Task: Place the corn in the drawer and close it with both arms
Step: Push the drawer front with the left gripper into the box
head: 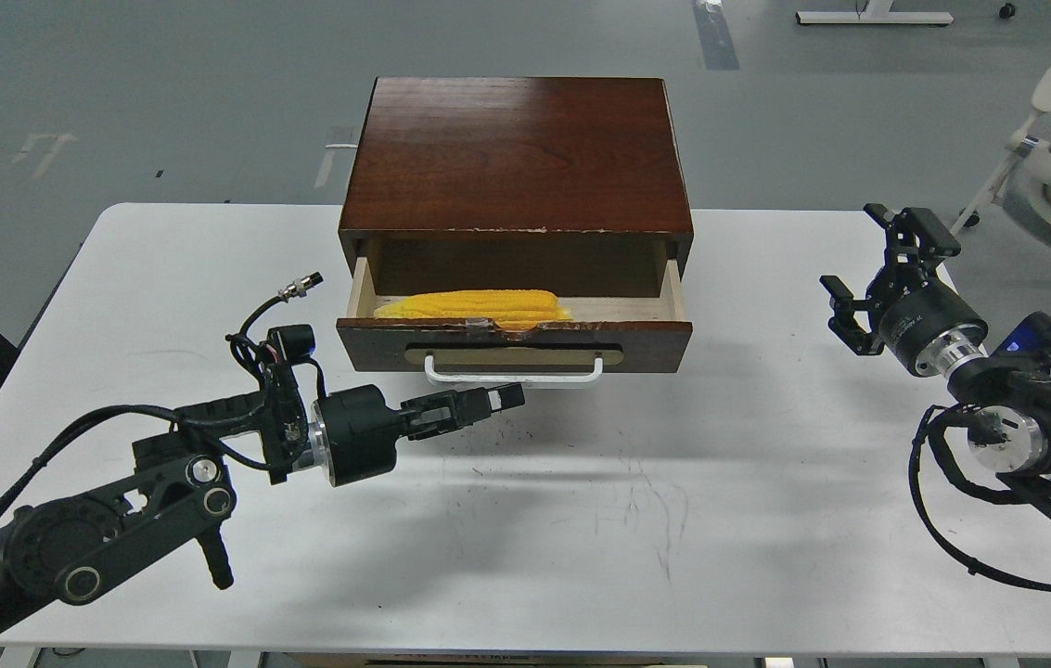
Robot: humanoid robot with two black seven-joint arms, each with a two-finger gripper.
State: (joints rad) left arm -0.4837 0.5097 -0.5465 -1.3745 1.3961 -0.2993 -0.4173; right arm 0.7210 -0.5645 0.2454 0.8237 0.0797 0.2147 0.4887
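One glossy dark wood cabinet (518,158) sits on the white tabletop (581,520). Its drawer (514,345), chipped along the top edge, stands open; one ridged yellow corn (474,304) lies inside. The left hand (497,399) hovers just below the white bar handle (513,373), fingers together, empty. The right hand (887,274), well right of the cabinet, is spread apart, empty.

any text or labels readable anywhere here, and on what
Nothing can be read.
Right gripper: small white print on its round black body, too small to read.
Left gripper, drawer, corn, table: no text visible.
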